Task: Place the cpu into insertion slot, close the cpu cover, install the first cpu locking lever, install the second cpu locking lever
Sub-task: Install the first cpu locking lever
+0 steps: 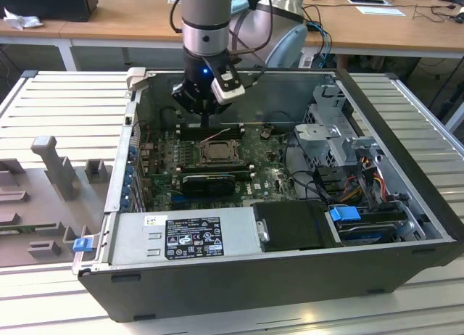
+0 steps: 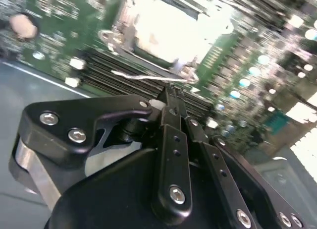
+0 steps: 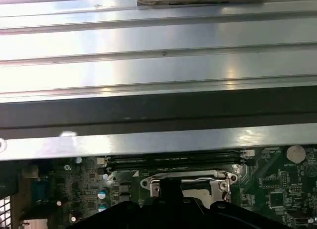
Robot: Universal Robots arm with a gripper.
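Inside an open computer case, the insertion slot (image 1: 202,161) sits on the green board (image 1: 270,170). The cpu (image 2: 166,26) lies in it, its pale top showing bright through the window of the cpu cover (image 2: 128,46), which lies flat over it. A thin wire locking lever (image 2: 141,76) slants up from the socket's back left corner, beside the long black memory slots. My gripper (image 2: 171,92) is shut, its fingertips just behind this lever, nearer its hinged end. In the exterior view the gripper (image 1: 208,126) hangs just behind the socket. The first wrist view shows the cover's metal frame (image 3: 185,177).
The case's back wall (image 1: 275,96) rises close behind the gripper. A grey power supply (image 1: 181,237) fills the front, and a black card (image 1: 210,181) lies before the socket. A drive cage (image 1: 330,135) and cables (image 1: 359,175) stand at the exterior view's right.
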